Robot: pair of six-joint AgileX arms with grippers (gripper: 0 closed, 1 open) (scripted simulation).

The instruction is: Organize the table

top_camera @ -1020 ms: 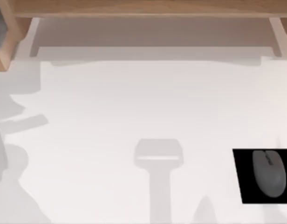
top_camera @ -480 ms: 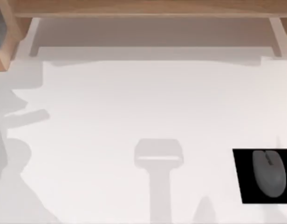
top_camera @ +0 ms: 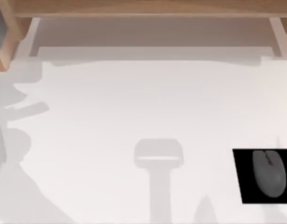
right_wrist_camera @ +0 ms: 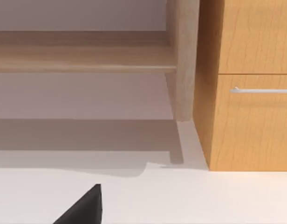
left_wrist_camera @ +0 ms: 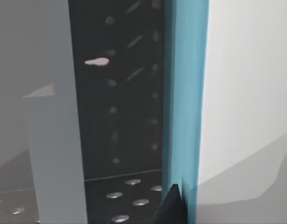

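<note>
Two things on the desk: a black mouse pad point(top_camera: 262, 176) and a grey mouse point(top_camera: 269, 173).
Desk: our white desk point(top_camera: 134, 107) spreads across the whole top view, with a light wooden shelf point(top_camera: 143, 8) along the far edge.
Mouse pad: lies flat near the desk's right edge, toward the near side, running off the right of the top view.
Mouse: sits on the mouse pad, inside its outline, long axis pointing roughly away from us.
Shadows: grey arm-shaped shadows fall on the desk's left side and at its near middle.
Left wrist view: we look at a dark perforated panel point(left_wrist_camera: 118, 102) beside a teal upright edge point(left_wrist_camera: 185, 93), with a pale grey post point(left_wrist_camera: 55, 140) on its other side; a dark tip point(left_wrist_camera: 171, 207) pokes in at the frame's edge.
Right wrist view: a wooden cabinet point(right_wrist_camera: 250, 84) with a metal drawer handle point(right_wrist_camera: 262, 90) stands on the desk's white surface, next to a low wooden shelf point(right_wrist_camera: 83, 58); a black corner point(right_wrist_camera: 85, 207) shows at the frame's edge.
Left jaws: we cannot tell how they stand.
Right jaws: we cannot tell either.
</note>
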